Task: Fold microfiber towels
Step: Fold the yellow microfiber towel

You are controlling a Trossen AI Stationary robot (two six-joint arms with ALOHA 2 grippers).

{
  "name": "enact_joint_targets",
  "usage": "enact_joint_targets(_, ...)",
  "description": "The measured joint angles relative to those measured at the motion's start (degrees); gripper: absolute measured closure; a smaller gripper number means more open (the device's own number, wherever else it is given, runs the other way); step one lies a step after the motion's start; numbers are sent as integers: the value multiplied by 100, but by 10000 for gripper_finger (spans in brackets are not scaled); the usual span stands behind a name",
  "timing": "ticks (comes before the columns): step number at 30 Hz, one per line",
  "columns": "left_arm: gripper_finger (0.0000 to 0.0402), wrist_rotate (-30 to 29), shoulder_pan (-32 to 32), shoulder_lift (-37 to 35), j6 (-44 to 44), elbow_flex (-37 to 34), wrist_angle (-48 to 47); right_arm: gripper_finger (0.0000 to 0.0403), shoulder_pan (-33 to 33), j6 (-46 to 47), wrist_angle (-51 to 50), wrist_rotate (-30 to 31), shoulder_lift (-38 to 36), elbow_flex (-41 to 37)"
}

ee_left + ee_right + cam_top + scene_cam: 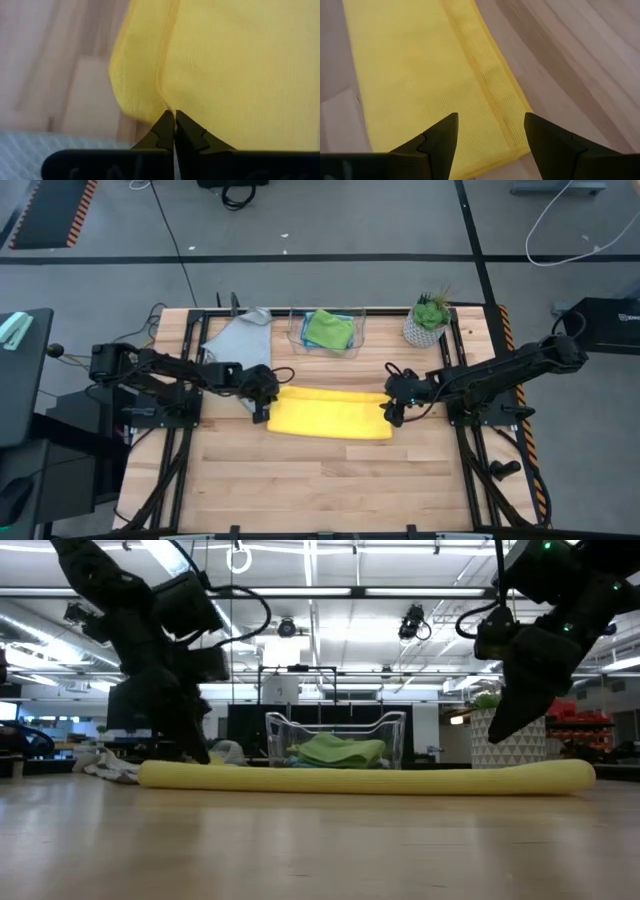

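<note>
Left pincer [262, 408] of mine sat pressed together at the yellow towel's [330, 413] left end, a folded strip lying mid-counter [330, 480]. My right pincer [392, 411] hung spread apart over its right end. Behind, the green towel [329, 328] half hid a blue one in a clear bin [297, 332]; the grey towel [238, 338] lay beside.

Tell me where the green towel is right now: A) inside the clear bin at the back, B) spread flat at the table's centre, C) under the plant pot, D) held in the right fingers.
A: the green towel lies bunched inside the clear bin, behind the yellow towel.
</note>
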Motion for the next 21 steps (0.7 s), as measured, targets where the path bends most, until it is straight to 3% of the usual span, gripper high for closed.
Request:
enact_joint_targets(9,394,-118,-2,-719,116,108,11,165,-209,513,-115,-42,0,-300)
enact_joint_targets(14,394,-256,-100,-1155,308,106,-4,164,-462,-373,83,-111,0,-309)
enact_joint_targets(21,392,-706,-515,-1553,464,106,13,164,-969,-1682,614,-997,174,-310)
